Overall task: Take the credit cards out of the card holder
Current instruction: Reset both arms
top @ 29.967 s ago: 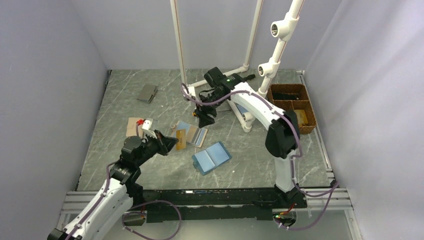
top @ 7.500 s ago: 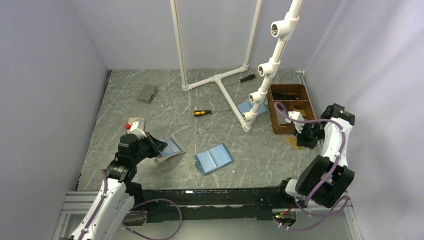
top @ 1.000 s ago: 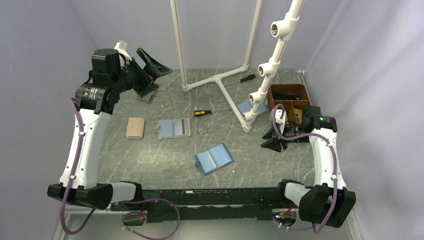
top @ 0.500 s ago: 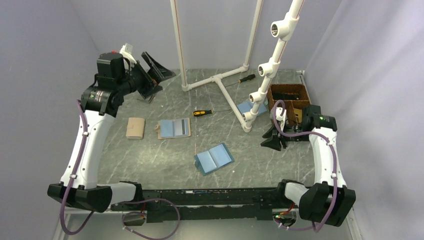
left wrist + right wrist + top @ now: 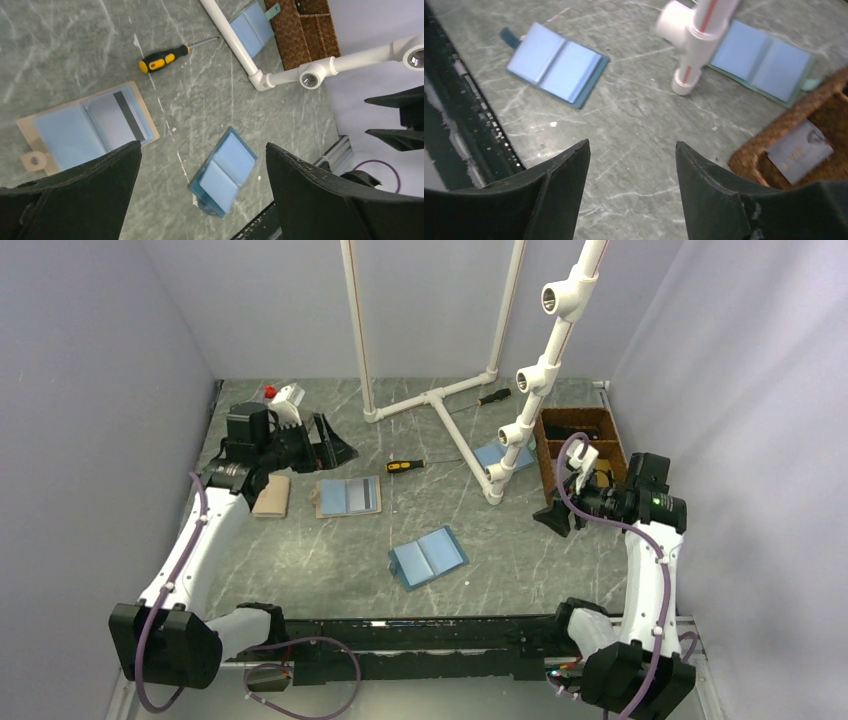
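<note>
Far left, a small closed tan wallet (image 5: 271, 495) lies flat on the grey marbled table (image 5: 300, 560). Just past it the left gripper (image 5: 335, 445) hovers, fingers wide apart with nothing between them. Beside the wallet, the tan-edged card holder (image 5: 348, 496) with blue-grey panels lies open, a dark-striped card (image 5: 122, 120) showing in its right panel. Next come a yellow-and-black screwdriver (image 5: 405, 466) and an open light-blue bifold (image 5: 427, 557). At the right, the right gripper (image 5: 631, 144) is spread and empty near a brown wicker basket (image 5: 749, 155).
</note>
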Action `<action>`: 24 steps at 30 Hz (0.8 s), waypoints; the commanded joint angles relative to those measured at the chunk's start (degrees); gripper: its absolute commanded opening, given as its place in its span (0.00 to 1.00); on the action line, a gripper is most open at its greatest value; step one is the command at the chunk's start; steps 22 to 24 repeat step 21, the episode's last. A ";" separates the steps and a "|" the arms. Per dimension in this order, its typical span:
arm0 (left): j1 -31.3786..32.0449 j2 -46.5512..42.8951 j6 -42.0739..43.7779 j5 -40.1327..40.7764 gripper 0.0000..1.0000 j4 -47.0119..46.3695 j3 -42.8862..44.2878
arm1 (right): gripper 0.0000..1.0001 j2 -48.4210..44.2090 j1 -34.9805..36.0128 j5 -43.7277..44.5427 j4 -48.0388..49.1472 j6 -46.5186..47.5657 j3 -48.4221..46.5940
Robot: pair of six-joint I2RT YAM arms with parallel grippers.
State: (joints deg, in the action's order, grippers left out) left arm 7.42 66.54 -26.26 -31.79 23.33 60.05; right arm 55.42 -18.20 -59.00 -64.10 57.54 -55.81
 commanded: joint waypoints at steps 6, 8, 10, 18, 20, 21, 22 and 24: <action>-1.44 -4.85 10.68 1.15 0.99 -3.11 0.13 | 1.00 -2.07 -6.80 15.29 29.52 -47.01 2.82; -1.44 -5.40 10.96 1.21 0.99 -2.95 -0.42 | 1.00 -2.06 -6.85 18.52 30.81 -51.60 1.71; -1.43 -5.75 11.28 1.44 0.99 -2.66 -0.68 | 1.00 -2.73 -6.80 17.71 31.12 -51.13 0.84; -1.49 -6.02 11.75 1.18 0.99 -1.88 -0.98 | 1.00 -4.91 -6.94 22.53 37.12 -56.20 2.35; -1.54 -5.68 11.66 0.78 0.99 -1.72 -1.03 | 1.00 -5.42 -6.92 21.95 37.58 -55.03 2.97; -1.59 -5.45 11.67 0.62 0.99 -1.50 -0.88 | 1.00 -5.63 -6.93 21.80 37.97 -55.02 3.21; -1.59 -5.45 11.67 0.62 0.99 -1.50 -0.88 | 1.00 -5.63 -6.93 21.80 37.97 -55.02 3.21; -1.59 -5.45 11.67 0.62 0.99 -1.50 -0.88 | 1.00 -5.63 -6.93 21.80 37.97 -55.02 3.21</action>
